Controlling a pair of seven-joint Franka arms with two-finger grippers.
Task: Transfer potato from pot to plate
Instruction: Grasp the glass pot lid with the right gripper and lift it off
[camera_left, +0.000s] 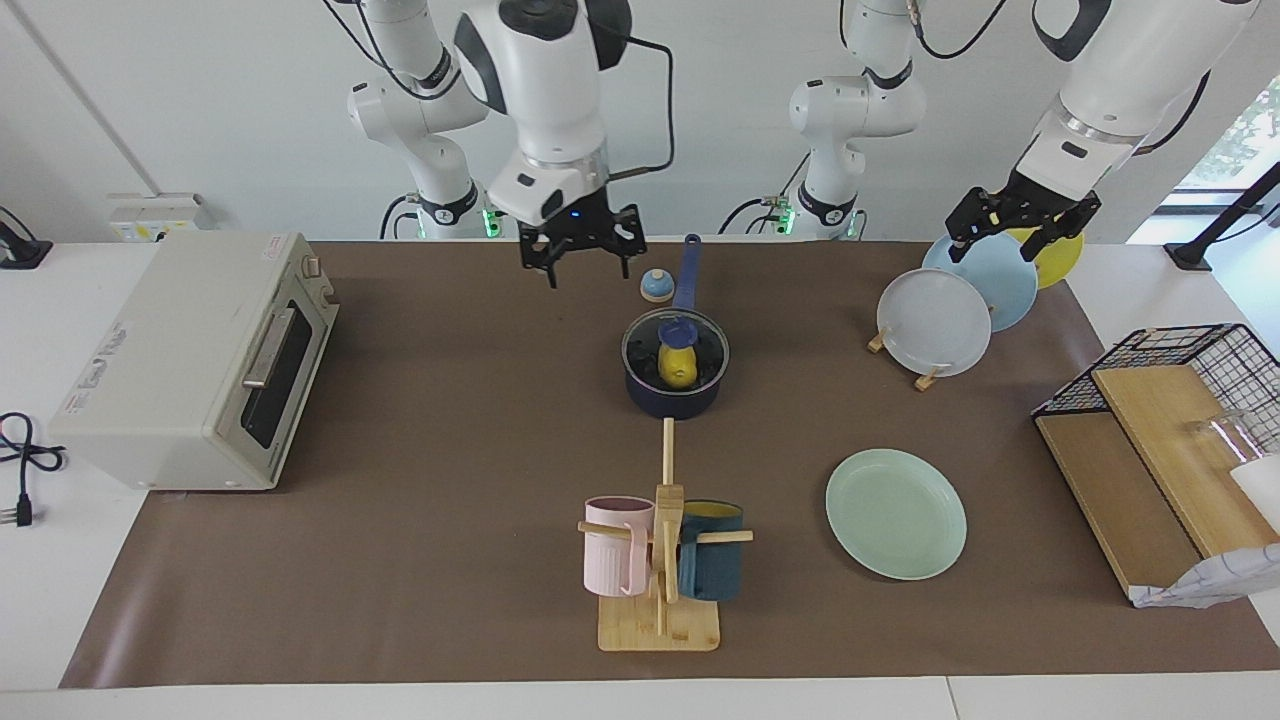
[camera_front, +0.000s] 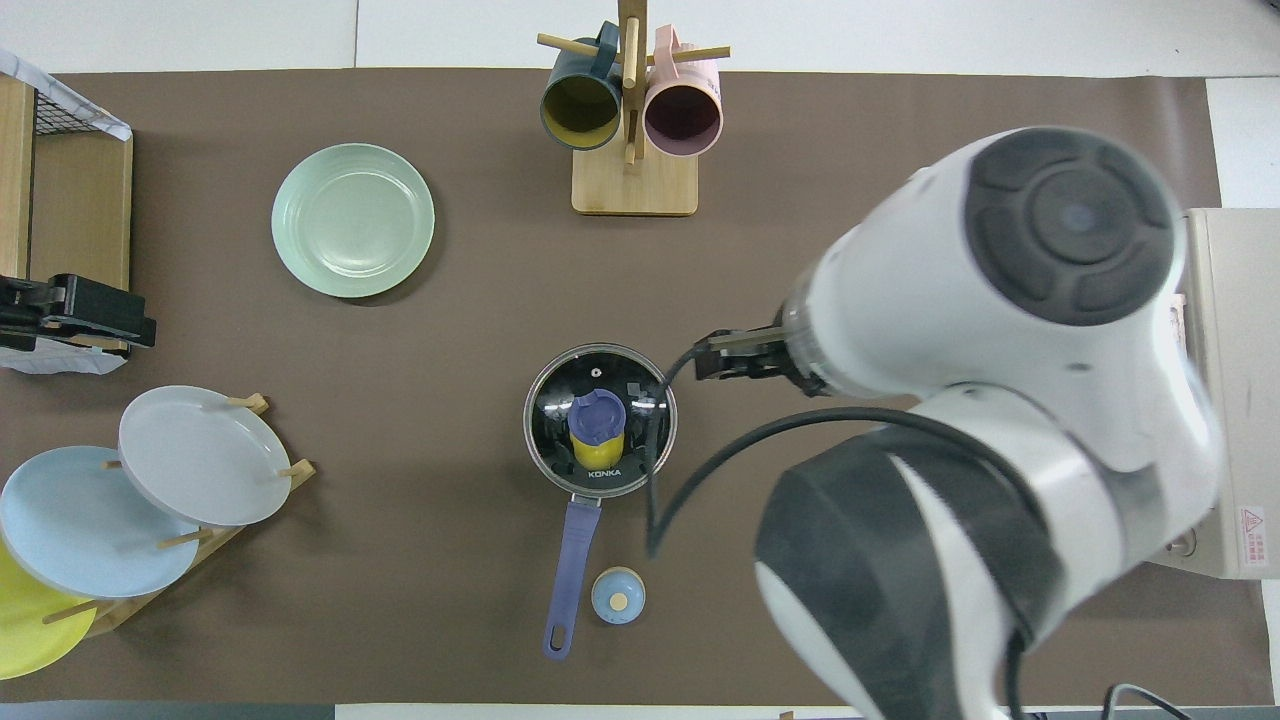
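Still untouched, the small yellow potato (camera_left: 677, 366) sits under a glass lid (camera_front: 600, 407) in the navy saucepan (camera_left: 676, 385); right tool (camera_left: 582, 247), fingers apart, hovers nearby; lid removal likely next, mint-green plate (camera_left: 896, 514) waiting.

Four plates (camera_left: 895, 513) (three racked), two mugs (camera_left: 617, 545), one pot (camera_left: 676, 365).

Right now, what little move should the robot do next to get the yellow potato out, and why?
Probably the right gripper should come over the pot and lift off its glass lid by the blue knob. The potato sits under that lid, so it cannot be grabbed yet. The left gripper waits near the plate rack, and the plate is bare.
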